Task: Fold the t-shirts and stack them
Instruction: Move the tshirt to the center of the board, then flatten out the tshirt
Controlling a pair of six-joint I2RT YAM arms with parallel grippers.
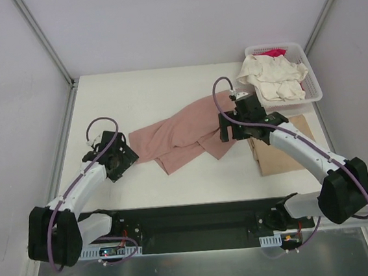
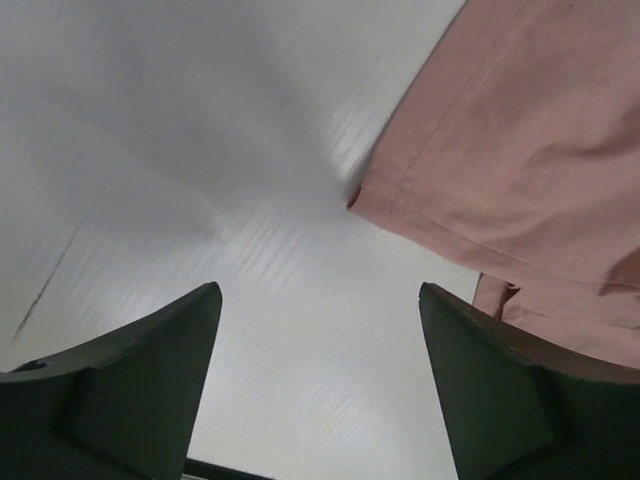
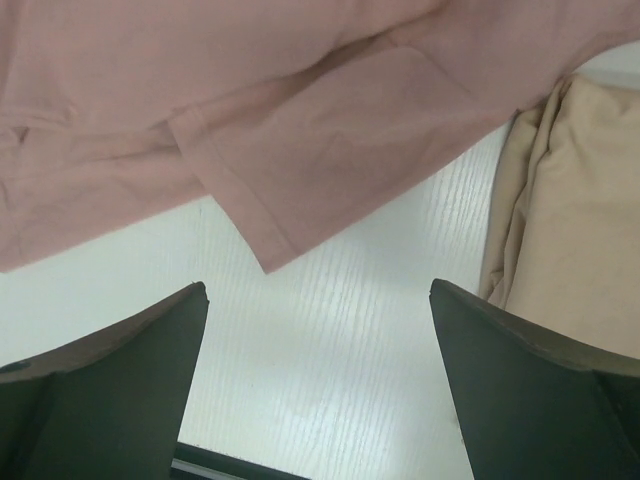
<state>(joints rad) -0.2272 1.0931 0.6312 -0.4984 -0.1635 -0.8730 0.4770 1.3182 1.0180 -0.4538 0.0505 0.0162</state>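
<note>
A dusty-pink t-shirt (image 1: 182,133) lies crumpled in the middle of the table, print not visible. A folded tan t-shirt (image 1: 278,152) lies at the right, partly under my right arm. Cream (image 1: 274,77) and magenta (image 1: 273,52) t-shirts sit in the basket. My left gripper (image 1: 122,158) is open and empty, just left of the pink shirt's left edge (image 2: 500,150). My right gripper (image 1: 230,131) is open and empty, over bare table between the pink shirt's corner (image 3: 300,170) and the tan shirt (image 3: 565,230).
A white slatted basket (image 1: 314,83) stands at the back right corner. The white table (image 1: 159,88) is walled in by grey panels on both sides and at the back. A black rail runs along the near edge.
</note>
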